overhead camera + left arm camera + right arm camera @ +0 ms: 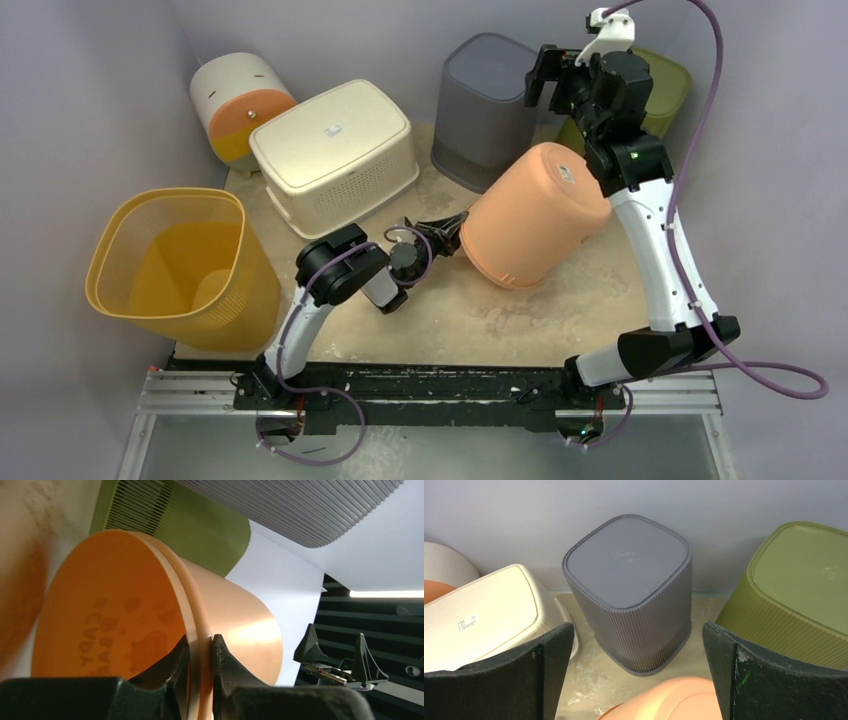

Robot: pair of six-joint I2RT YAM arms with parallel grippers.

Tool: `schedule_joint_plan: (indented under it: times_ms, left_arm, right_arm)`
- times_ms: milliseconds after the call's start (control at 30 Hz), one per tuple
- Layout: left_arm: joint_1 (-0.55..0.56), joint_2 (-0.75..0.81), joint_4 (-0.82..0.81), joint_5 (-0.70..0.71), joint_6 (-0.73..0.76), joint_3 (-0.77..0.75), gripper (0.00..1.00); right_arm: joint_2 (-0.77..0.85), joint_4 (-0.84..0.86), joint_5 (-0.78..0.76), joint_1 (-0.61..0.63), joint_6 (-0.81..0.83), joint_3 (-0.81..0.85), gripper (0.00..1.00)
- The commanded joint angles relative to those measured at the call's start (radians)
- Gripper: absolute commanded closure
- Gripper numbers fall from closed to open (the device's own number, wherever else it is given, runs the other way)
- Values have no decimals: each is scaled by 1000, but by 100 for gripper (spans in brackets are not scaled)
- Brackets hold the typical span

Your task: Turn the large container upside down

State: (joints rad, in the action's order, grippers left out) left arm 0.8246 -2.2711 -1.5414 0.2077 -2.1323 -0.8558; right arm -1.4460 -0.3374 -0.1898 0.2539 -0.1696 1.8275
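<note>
Step in hand: mid-flip. Orange container [535,215] sat tilted over table [500,310] centre-right, mouth facing L, base raised toward rear R (couldn't tell if the low edge touched). L gripper [455,232] clenched on its rim, one finger inside, one outside. R gripper [636,627] spread wide, holding nothing, hanging above grey bin [629,580] at rear. Next move, my guess: L arm needs to roll rim down till mouth meets table, then let go; R could steady base. Writing: faint print through container wall, paw shapes + letters, poss. "CAPY…", not sure. White label on cream box [335,150], too small to read.
</note>
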Motion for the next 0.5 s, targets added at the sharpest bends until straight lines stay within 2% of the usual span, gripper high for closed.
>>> schedule_joint_plan:
  times_ms: [0, 100, 133, 233, 400, 467]
  left_arm:
    - [-47, -3, -179, -165, 25, 87, 86]
    - [-86, 20, -83, -281, 60, 115, 73]
    - [-97, 38, -34, -316, 90, 124, 72]
    - [-123, 111, 167, -394, 213, 144, 59]
    - [-160, 226, 512, -471, 418, 111, 55]
    - [-163, 274, 728, -500, 577, 60, 55]
  right_arm:
    - [28, 56, 28, -4, -10, -8, 0]
    - [32, 54, 30, -4, -13, -13, 0]
    - [32, 53, 29, -4, -13, -13, 0]
    - [32, 52, 29, -5, -17, -13, 0]
    - [35, 46, 31, -5, -22, -17, 0]
    - [36, 44, 32, -5, -24, -20, 0]
